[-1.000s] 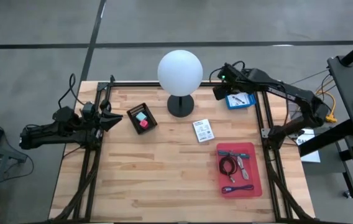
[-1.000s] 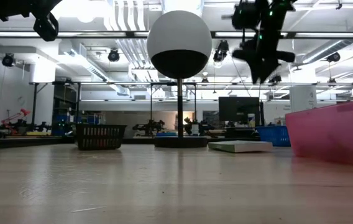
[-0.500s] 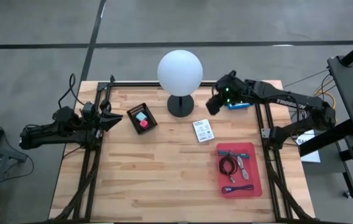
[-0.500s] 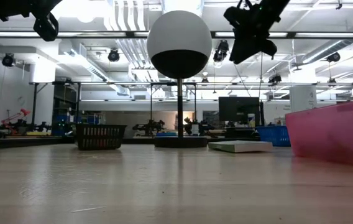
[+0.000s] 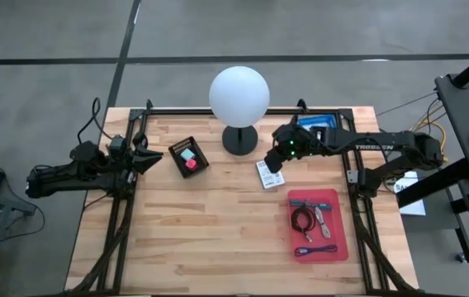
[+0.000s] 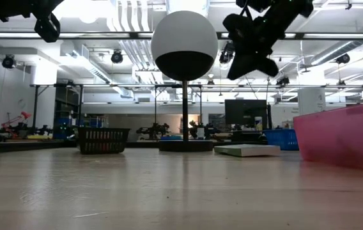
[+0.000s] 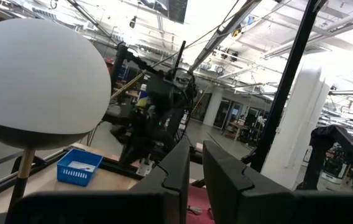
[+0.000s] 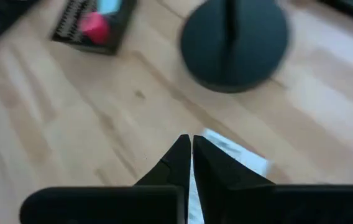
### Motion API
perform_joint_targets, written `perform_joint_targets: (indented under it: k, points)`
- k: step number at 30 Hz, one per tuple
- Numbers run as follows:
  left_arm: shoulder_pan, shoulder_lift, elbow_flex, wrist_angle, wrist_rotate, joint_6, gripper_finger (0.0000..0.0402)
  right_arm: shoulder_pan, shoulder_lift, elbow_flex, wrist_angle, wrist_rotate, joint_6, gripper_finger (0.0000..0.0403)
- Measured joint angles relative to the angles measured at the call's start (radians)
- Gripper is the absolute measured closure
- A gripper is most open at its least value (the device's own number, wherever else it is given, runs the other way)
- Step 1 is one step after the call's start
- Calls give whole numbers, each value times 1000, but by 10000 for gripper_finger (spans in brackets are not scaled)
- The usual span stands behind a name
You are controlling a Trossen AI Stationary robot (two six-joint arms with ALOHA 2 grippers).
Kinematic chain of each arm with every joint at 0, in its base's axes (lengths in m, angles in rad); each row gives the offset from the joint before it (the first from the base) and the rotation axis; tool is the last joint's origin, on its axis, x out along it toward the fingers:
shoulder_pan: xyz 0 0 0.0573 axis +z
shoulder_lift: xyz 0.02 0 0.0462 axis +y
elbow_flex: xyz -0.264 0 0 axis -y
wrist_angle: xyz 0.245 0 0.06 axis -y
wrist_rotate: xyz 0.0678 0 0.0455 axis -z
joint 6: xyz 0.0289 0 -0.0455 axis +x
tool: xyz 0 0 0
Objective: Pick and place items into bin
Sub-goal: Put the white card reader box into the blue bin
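Note:
The white printed card (image 5: 269, 173) lies flat on the wood, near the lamp base. My right gripper (image 5: 274, 159) hovers above its far edge, shut and empty; the right wrist view shows the shut fingers (image 8: 191, 149) over the card (image 8: 235, 154). The red bin (image 5: 340, 239) holds the dark coiled cable (image 5: 303, 220), silvery metal piece (image 5: 322, 216), teal pen (image 5: 310, 202) and purple cord (image 5: 315, 250). Teal and pink blocks sit in a small black tray (image 5: 189, 157). My left gripper (image 5: 142, 157) waits shut at the table's left edge.
The white globe lamp (image 5: 239, 95) stands on its black base (image 5: 239, 139) just left of my right gripper. A blue basket (image 5: 317, 125) sits at the far right corner. In the low view my right gripper (image 6: 252, 41) hangs well above the tabletop.
My right gripper has swung from over the blue basket at the far right corner toward the table's left and near side, passing the lamp, and now sits over the white card. It has turned about on the way. Nothing on the table has moved.

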Motion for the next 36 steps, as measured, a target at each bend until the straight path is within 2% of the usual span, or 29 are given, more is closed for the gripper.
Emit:
perform_joint_targets:
  k: [4, 8, 19, 25, 36]
  points:
    - [0, 0, 0, 0, 0, -1, 372, 11, 5, -70, 147, -55, 28, 394]
    - [0, 0, 0, 0, 0, -1, 372, 11, 6, -125, 144, -52, 82, 394]
    - [0, 0, 0, -3, 0, 0, 372, 6, 6, -330, 127, 106, 336, 394]
    - [0, 0, 0, -4, 0, 0, 372, 3, 6, -408, 219, 109, 389, 394]
    - [0, 0, 0, -4, 0, -22, 372, 3, 6, -471, 287, 161, 432, 394]
